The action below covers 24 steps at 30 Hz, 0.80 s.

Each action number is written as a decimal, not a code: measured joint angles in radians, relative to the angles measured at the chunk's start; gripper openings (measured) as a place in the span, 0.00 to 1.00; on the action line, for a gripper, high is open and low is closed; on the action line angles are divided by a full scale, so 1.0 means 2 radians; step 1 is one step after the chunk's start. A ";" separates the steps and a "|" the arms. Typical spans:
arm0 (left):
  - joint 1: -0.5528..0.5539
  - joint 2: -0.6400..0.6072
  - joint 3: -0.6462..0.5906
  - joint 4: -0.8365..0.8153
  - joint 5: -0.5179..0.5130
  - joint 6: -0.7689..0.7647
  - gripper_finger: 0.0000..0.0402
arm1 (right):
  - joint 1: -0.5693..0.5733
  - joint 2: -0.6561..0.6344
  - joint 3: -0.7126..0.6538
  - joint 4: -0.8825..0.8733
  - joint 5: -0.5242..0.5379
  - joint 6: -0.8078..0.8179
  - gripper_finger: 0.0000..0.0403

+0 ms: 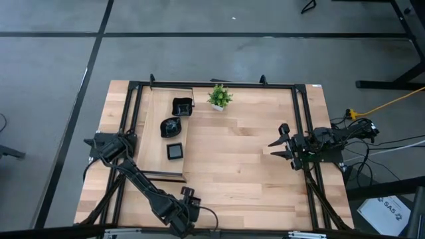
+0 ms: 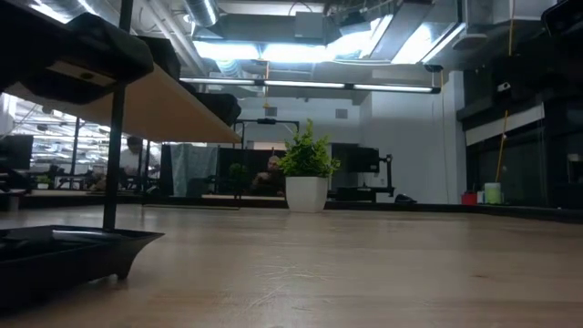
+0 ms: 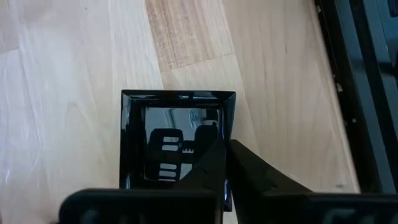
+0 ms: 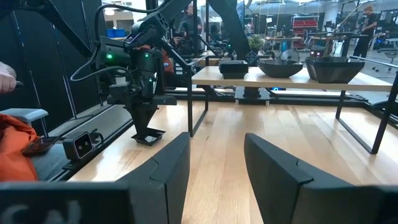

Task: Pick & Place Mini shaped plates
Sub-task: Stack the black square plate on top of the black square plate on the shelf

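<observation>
**High view.** Wooden worktop (image 1: pixel 239 159). A raised shelf (image 1: pixel 154 143) stands at ten o'clock and carries three black items in a row:
- a wavy-rimmed plate (image 1: pixel 182 105) at the far end
- a rounded plate (image 1: pixel 170 126) in the middle
- a square stack (image 1: pixel 175 151) at the near end

A potted plant (image 1: pixel 220 97) stands at twelve o'clock, just beside the shelf. The left gripper (image 1: pixel 188 214) hangs over the edge of the worktop at six to seven o'clock. The right gripper (image 1: pixel 273 149) is at three o'clock with its jaws apart, well away from every plate.

**Low view.** The plant (image 2: pixel 308 173) stands at centre, upright in a white pot. The shelf (image 2: pixel 155 105) runs overhead at ten o'clock. A black dish (image 2: pixel 82 248) rests on the worktop at eight o'clock. The right gripper's jaws show at the upper right.

**Left wrist view.** A square plate (image 3: pixel 177 134), glossy and empty, lies flat on the worktop. The left gripper (image 3: pixel 225 148) has its jaws together, clamped on one side rim of it.

**Right wrist view.** The right gripper (image 4: pixel 216 142) has its jaws apart and holds nothing. The left gripper (image 4: pixel 147 127) points downward far across the worktop, with the square plate (image 4: pixel 149 137) at its tip. On the shelf (image 4: pixel 280 79) are the square stack (image 4: pixel 233 67), the rounded plate (image 4: pixel 280 67) and the wavy-rimmed plate (image 4: pixel 333 68).
</observation>
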 joint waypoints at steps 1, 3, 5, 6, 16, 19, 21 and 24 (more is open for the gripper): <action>0.000 0.000 0.000 0.000 0.000 0.000 0.02 | 0.000 0.000 0.000 0.000 0.000 0.000 0.38; 0.000 0.000 0.004 -0.007 0.001 0.000 0.01 | 0.000 0.000 0.000 0.000 0.000 0.000 0.38; 0.000 0.000 0.016 -0.024 0.004 0.000 0.01 | 0.000 0.000 0.000 0.000 0.000 0.000 0.38; 0.000 0.000 0.023 -0.034 0.006 0.000 0.01 | 0.000 0.000 0.000 0.000 0.000 0.000 0.38; 0.000 0.000 0.089 -0.070 0.025 0.035 0.00 | 0.000 0.000 0.000 0.000 0.000 0.000 0.38; 0.000 0.000 0.110 -0.074 0.025 0.045 0.00 | 0.000 0.000 0.000 0.000 0.000 0.000 0.38; 0.000 0.000 0.122 -0.084 0.025 0.053 0.00 | 0.000 0.000 0.000 0.000 0.000 0.000 0.38; 0.000 0.000 0.143 -0.107 0.023 0.062 0.00 | 0.000 0.000 0.000 0.000 0.000 0.000 0.38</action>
